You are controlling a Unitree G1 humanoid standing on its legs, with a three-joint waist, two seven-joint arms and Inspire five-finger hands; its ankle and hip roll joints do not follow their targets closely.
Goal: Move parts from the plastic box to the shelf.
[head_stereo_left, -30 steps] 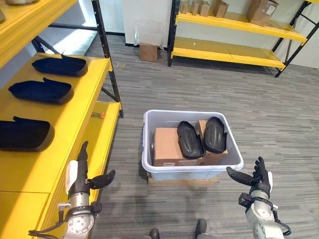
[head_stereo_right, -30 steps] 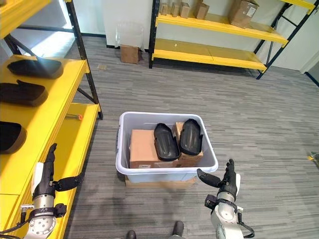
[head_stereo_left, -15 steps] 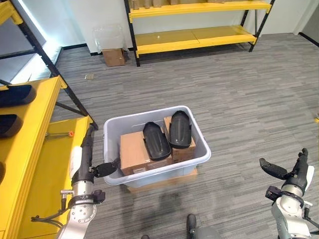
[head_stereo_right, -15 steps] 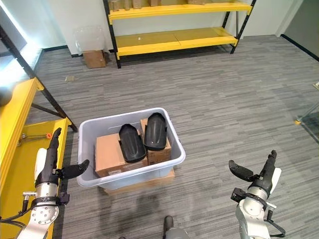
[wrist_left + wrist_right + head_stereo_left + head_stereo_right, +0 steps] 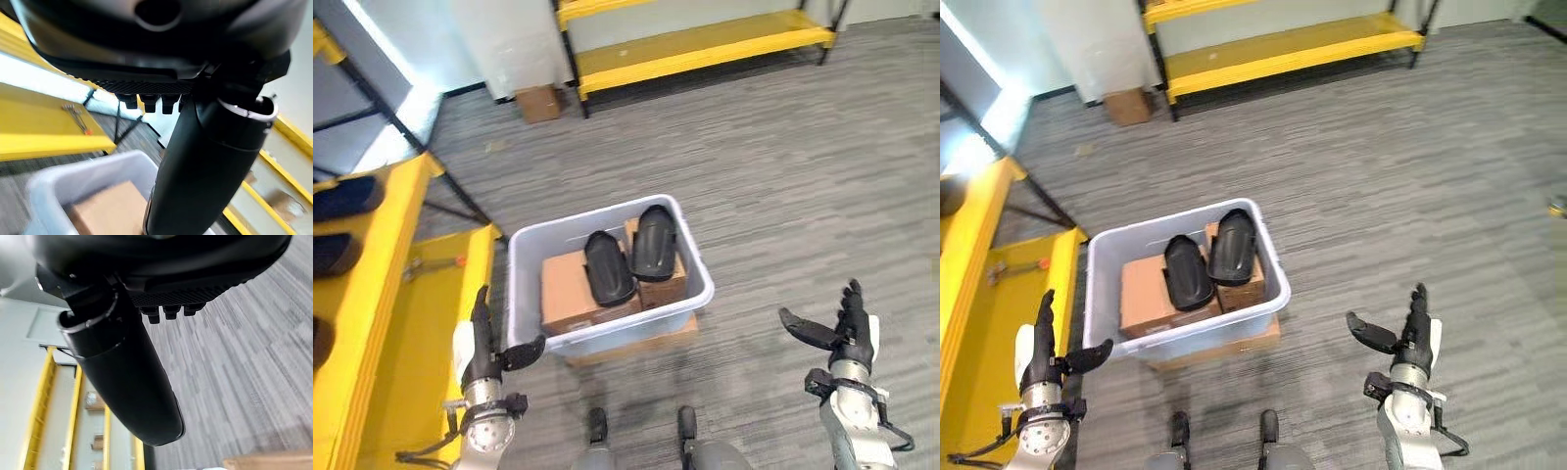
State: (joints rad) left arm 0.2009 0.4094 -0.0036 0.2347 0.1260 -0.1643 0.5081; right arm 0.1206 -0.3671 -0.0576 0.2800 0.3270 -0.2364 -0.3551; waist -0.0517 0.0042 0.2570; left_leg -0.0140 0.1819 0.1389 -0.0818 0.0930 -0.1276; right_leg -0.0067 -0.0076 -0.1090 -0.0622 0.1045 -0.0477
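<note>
- Left eye view: the yellow shelf (image 5: 382, 294) runs along the robot's left side, largest thing in the scene, with three dark parts (image 5: 344, 198) lying in a row on its upper level and a small orange-tipped tool (image 5: 435, 264) on the lower board.
- A second yellow rack (image 5: 695, 39) stands against the far wall, well apart from the box, with a small cardboard carton (image 5: 539, 102) on the floor just beside its left post.
- The grey striped floor (image 5: 783, 196) carries the pale plastic box (image 5: 700, 284), which sits near the front end of the shelf, resting on a flat piece of cardboard (image 5: 636, 343).
- Inside the box lie two brown cardboard cartons (image 5: 566, 294), side by side and filling most of the bottom.
- On top of those cartons rest two black curved parts (image 5: 608, 266), side by side and touching; the right-hand one (image 5: 653, 242) lies further towards the box's far wall.
- The left hand (image 5: 485, 348) hangs low between the shelf edge and the box's near left corner, fingers straight and upright, thumb stretched towards the box wall, holding nothing.
- The right hand (image 5: 847, 333) hovers over bare floor, well apart from the box on its right, fingers straight up, thumb spread towards the box, empty.
</note>
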